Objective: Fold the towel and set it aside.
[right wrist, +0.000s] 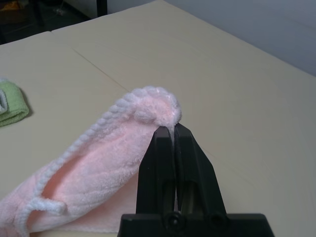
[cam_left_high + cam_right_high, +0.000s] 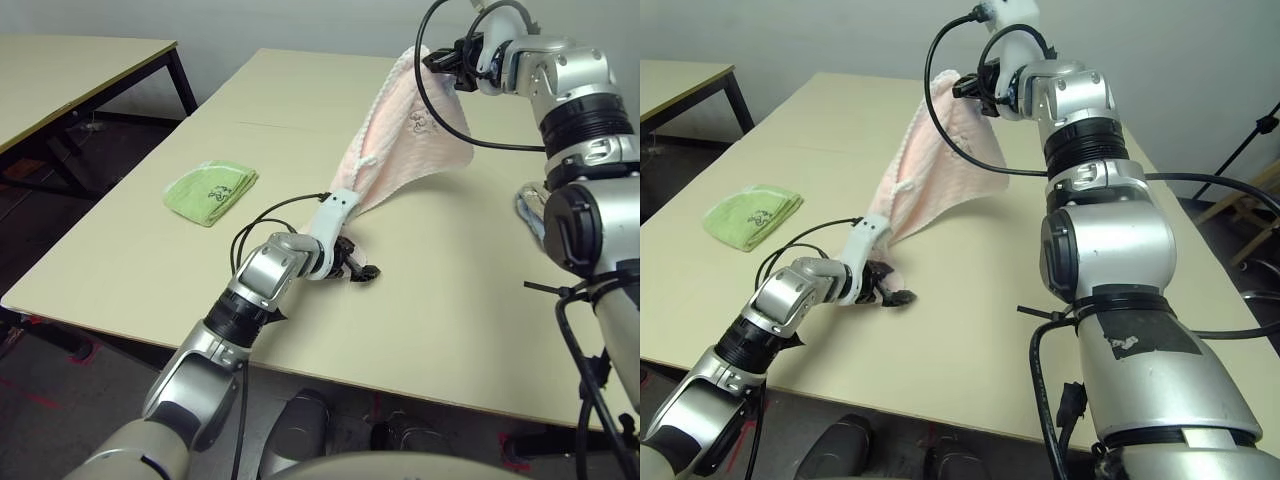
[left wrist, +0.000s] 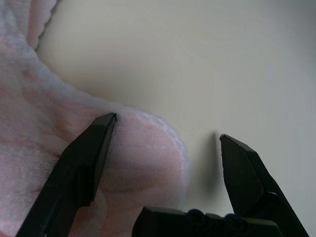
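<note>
The pale pink towel (image 2: 405, 150) hangs stretched in a slant from high at the far side down to the table (image 2: 470, 320). My right gripper (image 1: 173, 129) is shut on its top scalloped corner, raised above the table's far part (image 2: 437, 60). The towel's lower end (image 3: 143, 163) rests near the table's middle, by my left gripper (image 2: 353, 268). That gripper is open; the pink fold lies between its fingers, against one finger (image 3: 91, 153) and apart from the other. A small embroidered motif (image 2: 417, 122) shows on the hanging cloth.
A green folded towel (image 2: 210, 190) lies on the left part of the table. A bit of light-blue cloth (image 2: 530, 215) peeks from behind my right arm at the right edge. A second table (image 2: 70, 60) stands to the far left across a gap.
</note>
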Motion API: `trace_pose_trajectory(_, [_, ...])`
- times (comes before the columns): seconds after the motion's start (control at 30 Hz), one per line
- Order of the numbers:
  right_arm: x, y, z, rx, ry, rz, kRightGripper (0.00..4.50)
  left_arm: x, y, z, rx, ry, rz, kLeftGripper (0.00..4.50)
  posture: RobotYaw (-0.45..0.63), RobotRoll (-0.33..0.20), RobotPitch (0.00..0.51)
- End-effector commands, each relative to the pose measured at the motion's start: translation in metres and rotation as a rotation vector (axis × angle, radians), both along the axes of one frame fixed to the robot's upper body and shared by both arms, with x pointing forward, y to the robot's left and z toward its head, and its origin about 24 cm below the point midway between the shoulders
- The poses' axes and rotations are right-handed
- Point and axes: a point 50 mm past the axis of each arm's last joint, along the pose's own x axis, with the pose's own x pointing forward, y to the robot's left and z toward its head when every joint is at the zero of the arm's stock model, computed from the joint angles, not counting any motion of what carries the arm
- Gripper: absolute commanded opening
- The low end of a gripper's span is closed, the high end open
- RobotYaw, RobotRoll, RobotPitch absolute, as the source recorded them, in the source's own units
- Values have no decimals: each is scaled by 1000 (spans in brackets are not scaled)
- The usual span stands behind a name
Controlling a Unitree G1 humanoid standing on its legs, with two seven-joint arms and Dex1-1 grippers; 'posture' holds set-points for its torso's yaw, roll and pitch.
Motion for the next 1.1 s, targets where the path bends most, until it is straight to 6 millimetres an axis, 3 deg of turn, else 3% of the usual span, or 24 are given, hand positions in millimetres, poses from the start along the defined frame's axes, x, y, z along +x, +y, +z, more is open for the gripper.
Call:
trace_pose_trajectory(0.03, [-3,1,8,-22,-20,14,0,1,6,-9,30,27,26,4445,223,0,45])
trace_pose_trajectory(0.23, [-8,5,22,-31,-53,31,0,1,11,-14,31,38,42,4445,222,0,45])
trace_pose_trajectory(0.77, [-10,7,20,-43,-58,43,0,-4,22,-20,75,20,17,4445,224,0,49])
trace_pose_trajectory(0.9, [-10,7,19,-45,-58,45,0,-3,21,-17,77,-1,16,3574,227,0,48])
trace_pose_trajectory(1.0, [-10,7,19,-44,-58,46,0,-3,20,-17,81,-9,17,4378,227,0,47])
trace_pose_trajectory(1.1, [-10,7,20,-43,-60,48,0,-4,20,-18,87,-7,6,4372,227,0,47])
